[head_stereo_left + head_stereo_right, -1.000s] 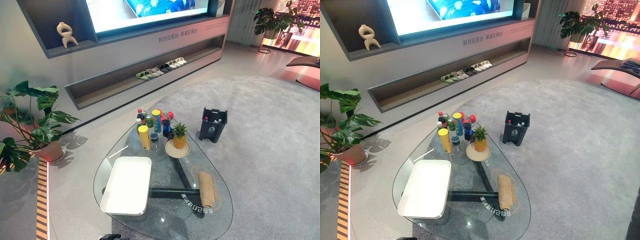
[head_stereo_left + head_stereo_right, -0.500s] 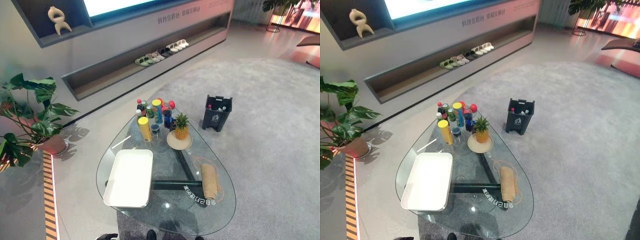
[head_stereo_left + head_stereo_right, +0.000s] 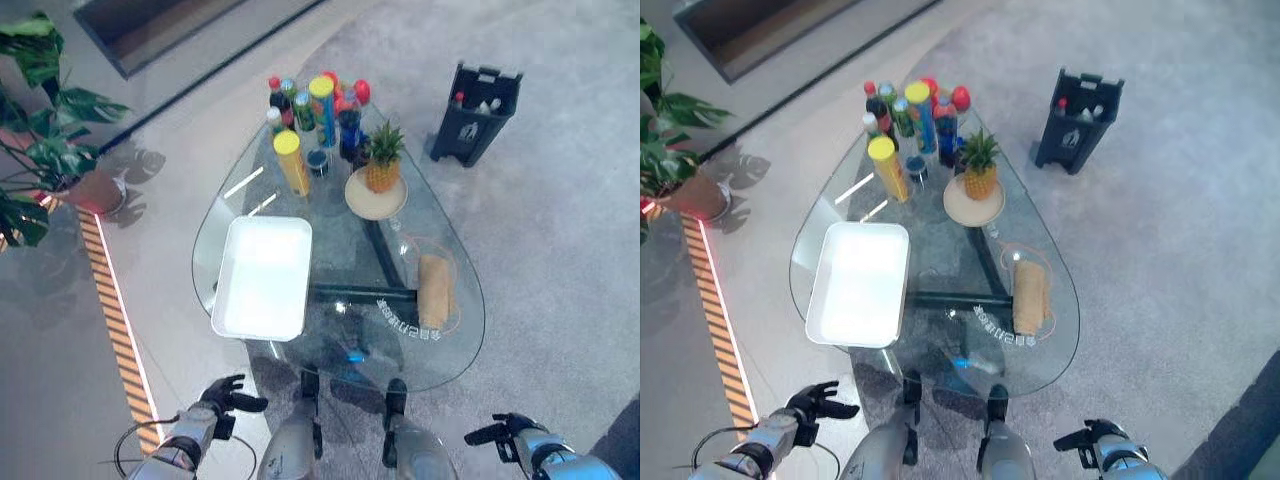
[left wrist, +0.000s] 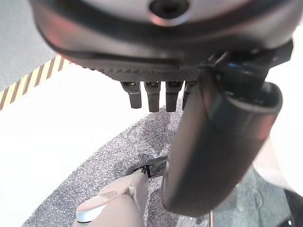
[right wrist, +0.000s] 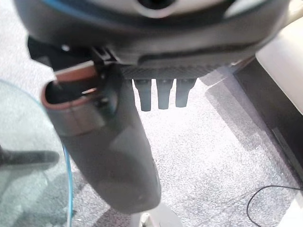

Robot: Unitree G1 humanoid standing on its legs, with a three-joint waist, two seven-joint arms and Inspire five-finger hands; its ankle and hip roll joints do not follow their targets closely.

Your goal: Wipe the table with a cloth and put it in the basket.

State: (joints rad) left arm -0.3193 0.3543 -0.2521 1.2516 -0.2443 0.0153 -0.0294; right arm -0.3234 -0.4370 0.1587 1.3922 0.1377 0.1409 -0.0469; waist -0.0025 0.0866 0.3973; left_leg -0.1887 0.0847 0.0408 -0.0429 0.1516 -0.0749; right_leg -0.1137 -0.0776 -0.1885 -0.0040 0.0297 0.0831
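I look down at a glass table (image 3: 215, 225). The cloth (image 3: 436, 291) is a tan roll lying on the right part of the glass, well apart from both my hands. Its long side runs from near me to far from me, with one end pointing toward the pineapple (image 3: 380, 160) on its plate (image 3: 360, 203). The white basket (image 3: 263, 278) sits on the left part, its long side running the same way. Bottles (image 3: 310, 115) stand at the far end. My left hand (image 3: 222, 395) hangs low by the near edge, fingers loose and holding nothing. My right hand (image 3: 508, 435) is low too, fingers loose and holding nothing. A dark bin (image 3: 476, 113) stands on the carpet.
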